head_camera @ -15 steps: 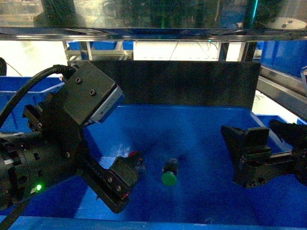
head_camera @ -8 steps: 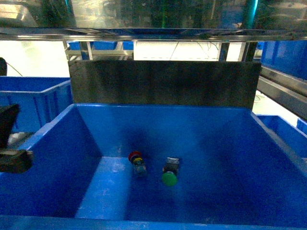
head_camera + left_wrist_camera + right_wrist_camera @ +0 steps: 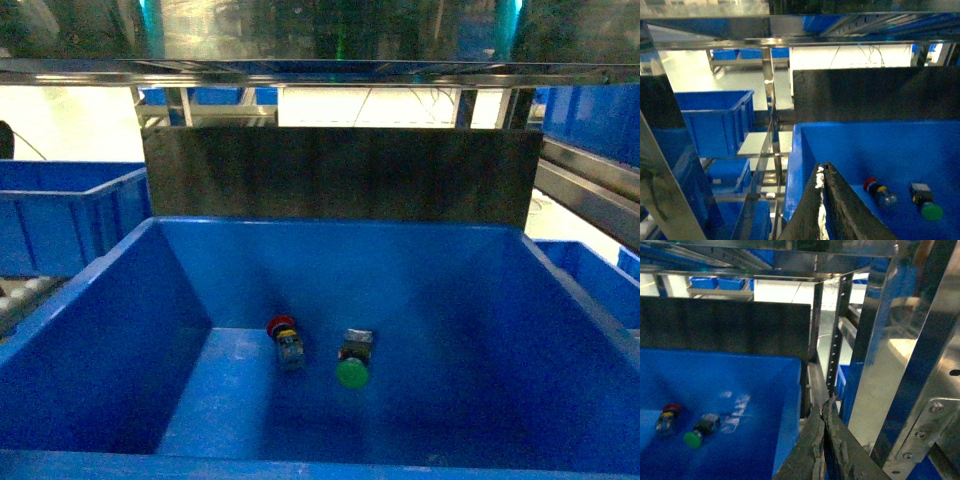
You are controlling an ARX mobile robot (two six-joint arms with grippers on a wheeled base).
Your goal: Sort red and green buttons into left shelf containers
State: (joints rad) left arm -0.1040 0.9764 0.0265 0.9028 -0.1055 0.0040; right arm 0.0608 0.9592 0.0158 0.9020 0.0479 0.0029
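The red button (image 3: 283,337) and the green button (image 3: 353,365) lie side by side on the floor of a large deep blue container (image 3: 120,300) in the head view. No gripper shows there. In the left wrist view my left gripper (image 3: 821,167) is shut and empty, over the container's left rim (image 3: 794,165), with the red button (image 3: 875,189) and green button (image 3: 927,206) to its right. My right gripper (image 3: 824,407) is shut and empty outside the container's right wall (image 3: 790,405); the red button (image 3: 667,417) and green button (image 3: 696,435) lie far left.
Another blue container (image 3: 60,205) stands on the shelf to the left. A dark panel (image 3: 340,175) backs the big container. Metal shelf uprights (image 3: 880,355) stand close on the right, and a shelf beam (image 3: 320,70) runs overhead.
Both arms, which reached into the container a second ago, have pulled back out of the head view. The left gripper was beside the red button. Both buttons lie where they were.
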